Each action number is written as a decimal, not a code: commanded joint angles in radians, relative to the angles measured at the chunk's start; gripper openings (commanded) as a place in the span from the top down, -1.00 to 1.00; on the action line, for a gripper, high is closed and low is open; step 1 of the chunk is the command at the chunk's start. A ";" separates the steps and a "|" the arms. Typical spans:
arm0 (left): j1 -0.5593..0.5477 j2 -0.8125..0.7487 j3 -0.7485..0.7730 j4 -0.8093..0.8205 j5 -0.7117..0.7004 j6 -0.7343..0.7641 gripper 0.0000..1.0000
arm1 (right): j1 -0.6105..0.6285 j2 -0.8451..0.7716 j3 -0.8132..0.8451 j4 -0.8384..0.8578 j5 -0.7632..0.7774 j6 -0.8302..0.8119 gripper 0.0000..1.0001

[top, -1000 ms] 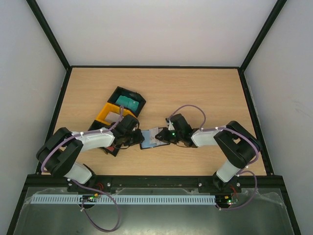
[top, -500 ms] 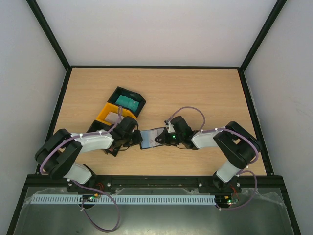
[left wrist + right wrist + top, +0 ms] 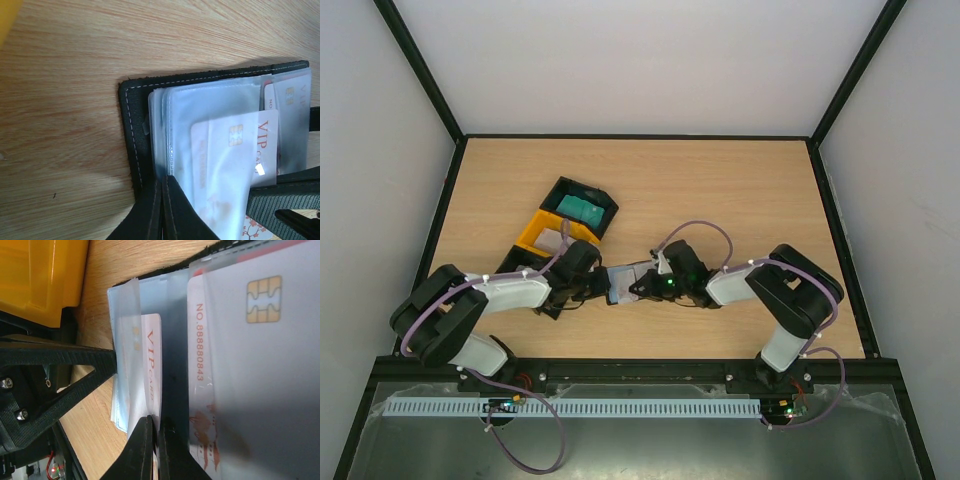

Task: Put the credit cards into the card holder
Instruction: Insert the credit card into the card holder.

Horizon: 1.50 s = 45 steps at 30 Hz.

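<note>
Moved the right gripper (image 3: 642,286) left, farther over the card holder (image 3: 623,282) and closer to the left gripper (image 3: 590,287). Closed the left gripper. Turned up paler, greyer sleeves (image 3: 210,115) atop the card holder than before.

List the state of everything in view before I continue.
card holder, open, sleeves exposed
VIP card, partway into a sleeve
numbered chip card, inside a sleeve
teal item, in black tray
left gripper, shut on card holder
right gripper, shut on VIP card

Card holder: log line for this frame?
card holder open; left gripper shut on card holder; right gripper shut on VIP card, partly sleeved; teal item in black tray
</note>
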 commanded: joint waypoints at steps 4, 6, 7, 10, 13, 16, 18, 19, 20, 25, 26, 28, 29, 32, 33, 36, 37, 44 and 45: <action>-0.016 0.023 -0.044 -0.065 -0.012 0.001 0.95 | 0.019 0.041 0.014 -0.065 0.067 0.023 0.96; -0.016 0.022 -0.044 -0.065 -0.013 0.001 0.95 | 0.020 0.053 0.030 -0.080 0.067 0.016 0.96; -0.016 0.020 -0.046 -0.065 -0.015 0.001 0.95 | 0.021 0.058 0.037 -0.086 0.065 0.012 0.96; -0.017 0.022 -0.047 -0.061 -0.012 0.001 0.95 | 0.020 0.063 0.048 -0.095 0.065 0.006 0.96; -0.018 0.024 -0.046 -0.055 -0.004 0.000 0.95 | 0.020 0.069 0.050 -0.089 0.063 0.011 0.96; -0.018 0.024 -0.047 -0.054 -0.003 0.001 0.95 | 0.022 0.077 0.052 -0.076 0.063 0.015 0.96; -0.018 0.025 -0.046 -0.056 -0.003 0.001 0.95 | 0.022 0.079 0.054 -0.073 0.071 0.019 0.96; -0.018 0.025 -0.046 -0.056 -0.002 0.001 0.95 | 0.021 0.077 0.053 -0.068 0.077 0.023 0.96; -0.017 0.025 -0.047 -0.056 -0.002 0.001 0.95 | 0.022 0.076 0.051 -0.063 0.081 0.027 0.96; -0.018 0.017 -0.050 -0.054 0.000 -0.001 0.95 | 0.023 0.073 0.042 -0.032 0.098 0.055 0.96; -0.018 0.017 -0.051 -0.053 0.001 -0.002 0.95 | 0.023 0.070 0.038 -0.023 0.103 0.061 0.96; -0.018 0.016 -0.050 -0.052 0.003 -0.003 0.95 | 0.025 0.069 0.032 -0.007 0.108 0.072 0.96; -0.018 0.017 -0.051 -0.051 0.004 -0.003 0.95 | 0.027 0.068 0.030 0.001 0.108 0.079 0.96; -0.018 0.015 -0.055 -0.044 0.012 -0.006 0.95 | 0.030 0.071 0.024 0.021 0.111 0.092 0.96; -0.018 0.014 -0.055 -0.044 0.012 -0.007 0.95 | 0.032 0.071 0.024 0.024 0.111 0.094 0.96; -0.018 0.012 -0.055 -0.044 0.012 -0.008 0.95 | 0.036 0.060 0.018 0.024 0.116 0.098 0.87; -0.018 0.011 -0.054 -0.045 0.011 -0.008 0.95 | 0.037 0.052 0.012 0.022 0.122 0.098 0.80; -0.018 0.002 -0.057 -0.046 0.014 -0.008 0.95 | 0.037 -0.028 -0.007 -0.062 0.195 0.083 0.36; -0.018 0.001 -0.059 -0.047 0.014 -0.008 0.95 | 0.038 -0.037 -0.005 -0.082 0.204 0.075 0.30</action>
